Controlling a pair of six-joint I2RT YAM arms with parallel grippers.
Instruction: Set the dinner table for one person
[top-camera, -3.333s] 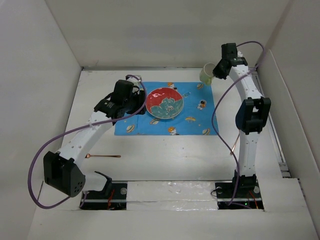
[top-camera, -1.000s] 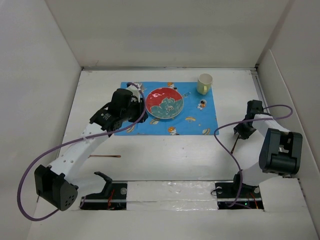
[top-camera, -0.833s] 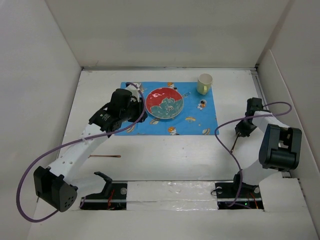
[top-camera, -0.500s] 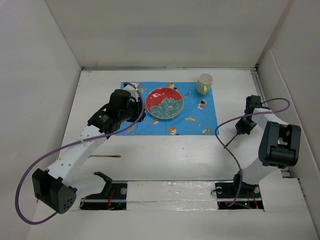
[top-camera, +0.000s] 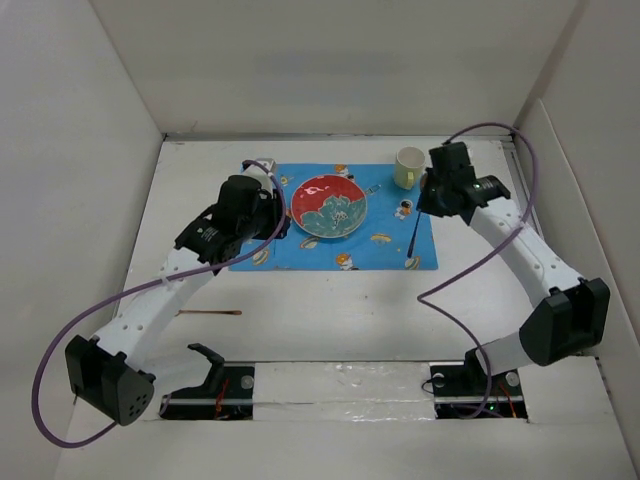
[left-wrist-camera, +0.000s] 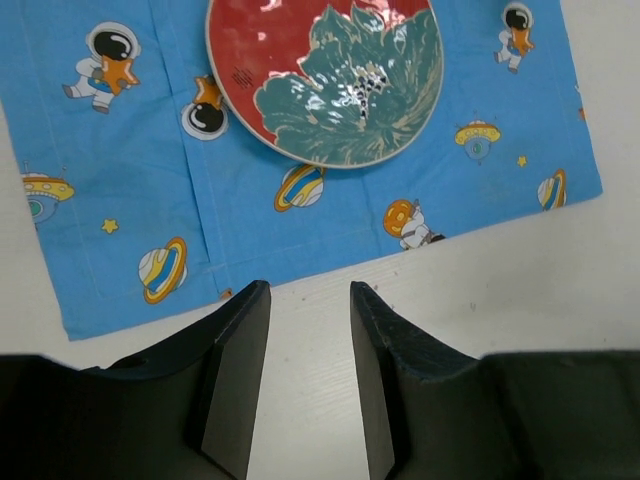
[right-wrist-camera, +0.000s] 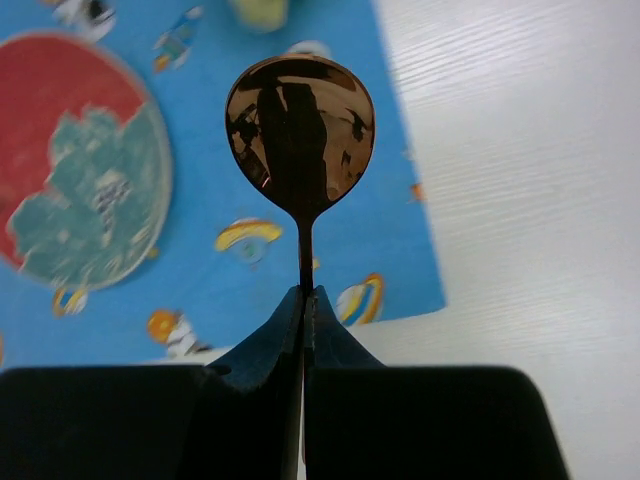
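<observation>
Where the two arms are bolted down, the dinner table spreads away from them as a wide white surface with low white walls on its sides. On its far half lies a blue mat printed with cartoon astronauts and planets. A red plate with a teal flower sits on the mat, a little left of its middle, and a pale yellow cup stands at the mat's far right corner. The right gripper is above the right side of the mat, near the cup, its fingers pressed together on the handle of a shiny brown spoon. The spoon's bowl reaches out over the right part of the mat; I cannot tell if it touches. The left gripper hangs over the near left part of the mat, just beside the plate, fingers apart with nothing between them. Well apart from all this, a thin brown utensil lies on the bare table near the left arm
</observation>
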